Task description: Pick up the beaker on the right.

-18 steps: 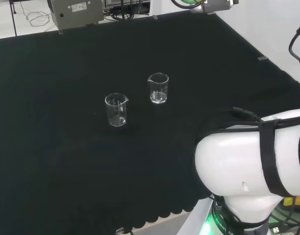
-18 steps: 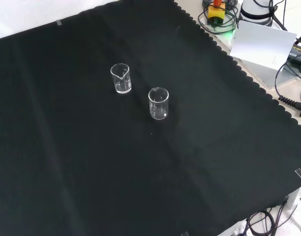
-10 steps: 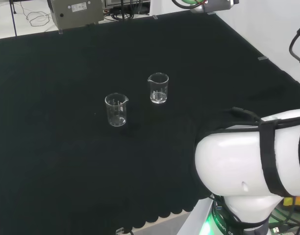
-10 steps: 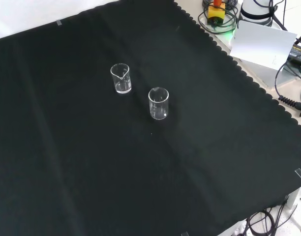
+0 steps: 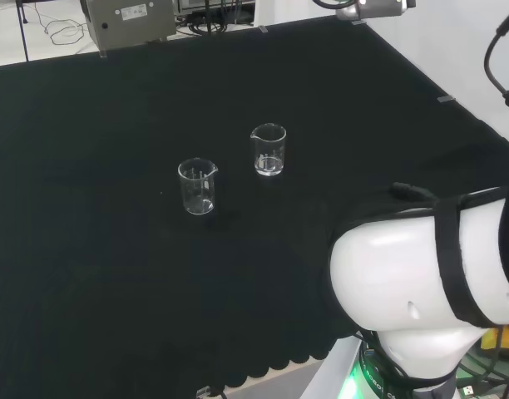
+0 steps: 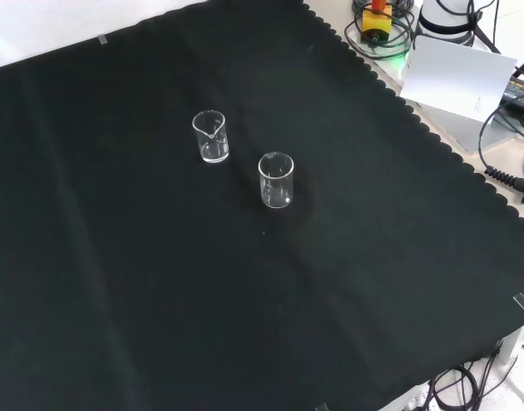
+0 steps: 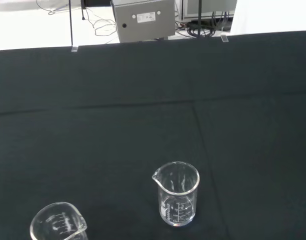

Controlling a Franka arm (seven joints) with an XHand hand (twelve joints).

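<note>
Presently, two clear beakers are seen upright and apart near the middle of the counter (image 5: 88, 274), the right-hand beaker (image 5: 269, 150) in the head view being the one wanted, left free for grasping, while the hand's state cannot be told.

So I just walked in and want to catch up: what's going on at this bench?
Nothing is being handled yet. Two small clear glass beakers stand upright and apart on the black cloth. In the head view, the right-hand beaker is the one to pick up; the left-hand beaker stands nearer the camera. The right-hand one holds a little clear liquid; the other looks empty. The white robot arm is at the bench edge, away from both.
</note>
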